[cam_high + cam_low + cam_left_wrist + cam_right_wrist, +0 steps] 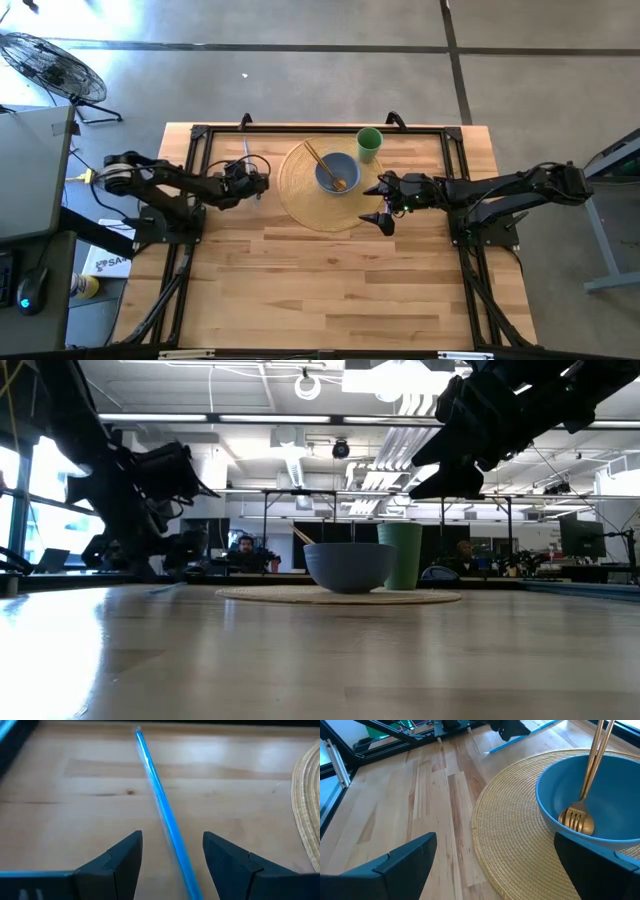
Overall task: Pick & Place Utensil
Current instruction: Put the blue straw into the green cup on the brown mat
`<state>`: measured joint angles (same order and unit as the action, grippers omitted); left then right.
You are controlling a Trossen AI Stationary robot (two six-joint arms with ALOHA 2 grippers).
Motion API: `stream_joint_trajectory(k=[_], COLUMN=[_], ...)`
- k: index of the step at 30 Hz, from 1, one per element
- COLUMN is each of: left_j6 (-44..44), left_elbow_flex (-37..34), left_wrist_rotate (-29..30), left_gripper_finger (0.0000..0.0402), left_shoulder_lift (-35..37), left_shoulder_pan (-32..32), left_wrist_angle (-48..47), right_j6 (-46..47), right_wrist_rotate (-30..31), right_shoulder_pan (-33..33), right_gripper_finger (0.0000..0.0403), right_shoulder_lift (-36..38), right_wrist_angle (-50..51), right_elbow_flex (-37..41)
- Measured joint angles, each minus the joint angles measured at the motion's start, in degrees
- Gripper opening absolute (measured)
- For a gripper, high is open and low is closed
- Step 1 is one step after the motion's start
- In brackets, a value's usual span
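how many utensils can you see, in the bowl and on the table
3. Gold fork and gold spoon stand in the blue bowl on the woven mat; a blue utensil lies on the wooden table, between the open left gripper fingers.

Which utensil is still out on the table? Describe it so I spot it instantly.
Start at the round woven mat; look left onto bare wood. There a thin blue stick lies between the left gripper's open fingers. Unlike the gold utensils in the bowl, it's blue, lying flat.

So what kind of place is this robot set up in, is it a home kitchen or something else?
Not a home kitchen; it looks like an open-plan office or lab. The low view shows exposed ceiling ducts and people at desks with monitors. The high view shows a bare concrete floor and a floor fan around the wooden table.
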<state>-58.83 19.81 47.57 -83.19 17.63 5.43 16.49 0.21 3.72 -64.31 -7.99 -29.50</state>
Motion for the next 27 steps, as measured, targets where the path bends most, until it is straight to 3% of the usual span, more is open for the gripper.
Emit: stream_joint_trajectory(k=[6, 19, 27], left_j6=[-0.2, -1.7, -1.2], left_elbow_flex=[0.0, 0.0, 0.1], left_wrist_rotate=[-1.7, -1.8, -2.6], left_gripper_finger=[0.0197, 0.0051, 0.0003], left_shoulder_lift=[-3.2, -5.1, -5.1], left_shoulder_pan=[0.0, 0.0, -3.5], left_wrist_angle=[3.7, 3.8, 4.0], right_j6=[0.0, 0.0, 0.0], right_wrist_rotate=[0.0, 0.0, 0.0], right_shoulder_pan=[0.0, 0.0, 0.0], right_gripper_finger=[0.0397, 0.0397, 0.0397], right_shoulder_lift=[0.0, 0.0, 0.0], right_wrist_angle=[0.0, 0.0, 0.0], right_elbow_flex=[0.0, 0.0, 0.0])
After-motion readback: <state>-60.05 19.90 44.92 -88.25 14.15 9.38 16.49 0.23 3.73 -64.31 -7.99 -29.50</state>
